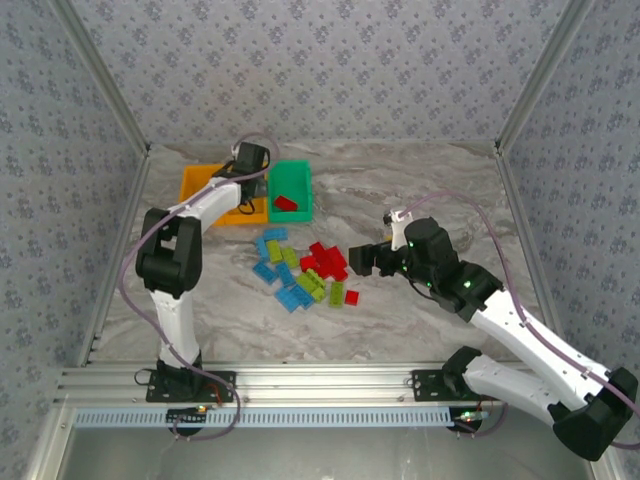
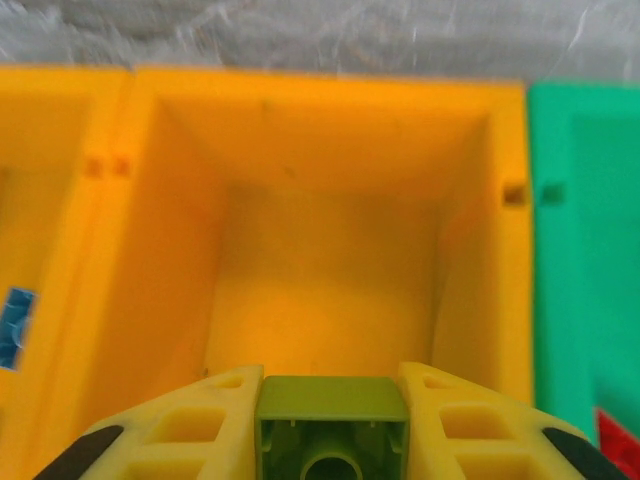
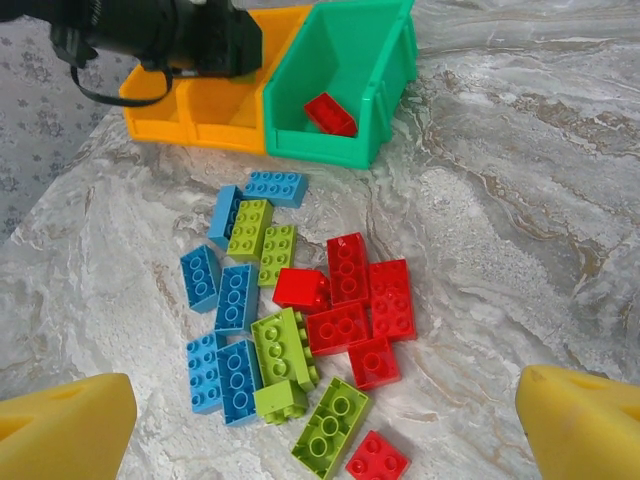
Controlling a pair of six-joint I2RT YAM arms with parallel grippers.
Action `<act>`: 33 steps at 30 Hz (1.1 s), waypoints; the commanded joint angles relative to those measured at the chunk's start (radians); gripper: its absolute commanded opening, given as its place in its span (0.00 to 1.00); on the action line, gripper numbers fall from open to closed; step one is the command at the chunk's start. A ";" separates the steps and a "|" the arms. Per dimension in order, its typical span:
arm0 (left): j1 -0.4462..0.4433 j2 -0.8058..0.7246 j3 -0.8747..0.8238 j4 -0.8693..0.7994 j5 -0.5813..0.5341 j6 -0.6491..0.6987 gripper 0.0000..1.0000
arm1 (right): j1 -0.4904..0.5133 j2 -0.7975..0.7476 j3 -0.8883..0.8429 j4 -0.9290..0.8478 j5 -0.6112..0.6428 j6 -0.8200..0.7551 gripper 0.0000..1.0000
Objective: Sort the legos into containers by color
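Left wrist: my left gripper [image 2: 333, 430] clamped a lime brick [image 2: 333, 398] over the middle orange bin [image 2: 330, 130].
Release: best dead centre, I judged.
Right gripper [image 3: 325, 425]: gaped wide.

Nothing legible: no text, brand, number or sign on legos [image 3: 285, 345], containers [image 3: 340, 150] or arms [image 1: 520, 330]. Stud tops too small to make out any lettering.
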 commanded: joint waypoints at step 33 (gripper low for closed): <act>-0.534 -1.116 -0.498 -0.452 0.170 0.383 0.48 | -0.043 0.718 0.159 0.140 -0.097 -0.055 0.78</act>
